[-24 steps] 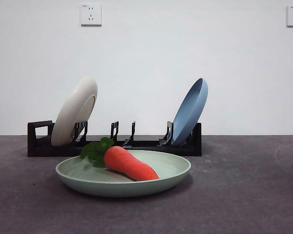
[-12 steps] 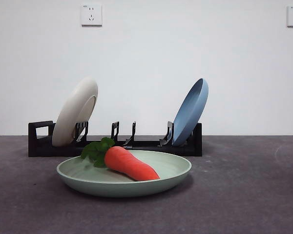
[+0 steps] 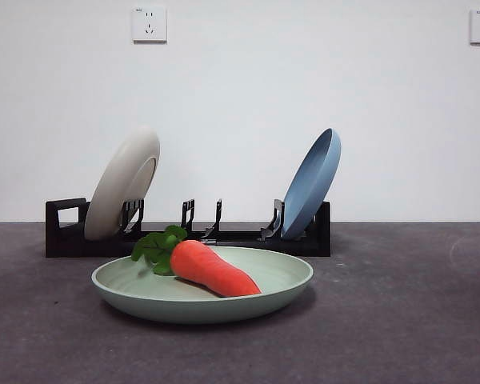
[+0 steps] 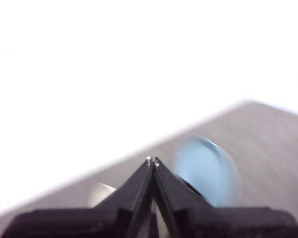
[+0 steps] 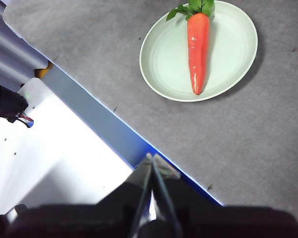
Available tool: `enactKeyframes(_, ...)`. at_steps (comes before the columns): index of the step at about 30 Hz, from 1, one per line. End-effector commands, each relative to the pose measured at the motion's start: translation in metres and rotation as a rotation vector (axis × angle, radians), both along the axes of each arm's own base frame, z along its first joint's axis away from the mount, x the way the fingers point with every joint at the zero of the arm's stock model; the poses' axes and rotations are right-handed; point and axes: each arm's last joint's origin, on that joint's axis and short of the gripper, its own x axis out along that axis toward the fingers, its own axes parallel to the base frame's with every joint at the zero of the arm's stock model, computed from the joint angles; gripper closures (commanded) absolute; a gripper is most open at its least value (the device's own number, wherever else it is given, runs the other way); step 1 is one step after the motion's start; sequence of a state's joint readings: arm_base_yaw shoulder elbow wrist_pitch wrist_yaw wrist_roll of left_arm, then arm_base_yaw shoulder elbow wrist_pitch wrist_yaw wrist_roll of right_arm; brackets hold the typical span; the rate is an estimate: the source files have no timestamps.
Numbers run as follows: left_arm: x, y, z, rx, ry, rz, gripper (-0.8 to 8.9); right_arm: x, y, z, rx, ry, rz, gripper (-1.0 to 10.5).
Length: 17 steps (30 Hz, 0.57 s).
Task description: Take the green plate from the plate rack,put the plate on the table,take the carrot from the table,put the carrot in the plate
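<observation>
Front view only: plate rack [image 3: 188,238] behind carrot-bearing green plate [image 3: 156,298]

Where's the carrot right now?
The carrot lies in the green plate on the table, just in front of the plate rack in the front view; no gripper is near it.

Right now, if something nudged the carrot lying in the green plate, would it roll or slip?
Probably both: the carrot looks round, tapered and glossy, so it may slide and roll in a curve. The green plate's raised rim should likely keep it in.
</observation>
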<state>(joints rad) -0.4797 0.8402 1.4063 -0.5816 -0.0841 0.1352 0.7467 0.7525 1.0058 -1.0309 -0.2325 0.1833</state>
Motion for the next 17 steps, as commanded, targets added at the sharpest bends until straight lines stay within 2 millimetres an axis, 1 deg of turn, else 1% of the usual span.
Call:
enactKeyframes(1, -0.002, 0.017, -0.015, -0.019, -0.087, 0.126, 8.16, 0.0, 0.0, 0.0, -0.001, -0.01, 0.006, 9.5)
enactKeyframes(4, -0.005, 0.03, -0.043, -0.041, -0.161, 0.241, 8.16, 0.0, 0.0, 0.0, -0.001, -0.01, 0.006, 9.5)
enactKeyframes(9, -0.008, 0.044, -0.109, -0.048, -0.212, 0.376, 8.16, 0.0, 0.0, 0.0, -0.001, -0.01, 0.006, 9.5)
enactKeyframes(12, -0.008, 0.049, -0.148, -0.064, -0.199, 0.423, 8.16, 0.0, 0.0, 0.0, -0.001, -0.01, 0.006, 9.5)
enactKeyframes(15, -0.009, 0.053, -0.188, -0.095, -0.149, 0.465, 8.16, 0.0, 0.0, 0.0, -0.001, -0.01, 0.006, 9.5)
enactKeyframes(17, -0.009, 0.055, -0.209, -0.109, -0.115, 0.486, 8.16, 0.0, 0.0, 0.0, -0.001, -0.01, 0.006, 9.5)
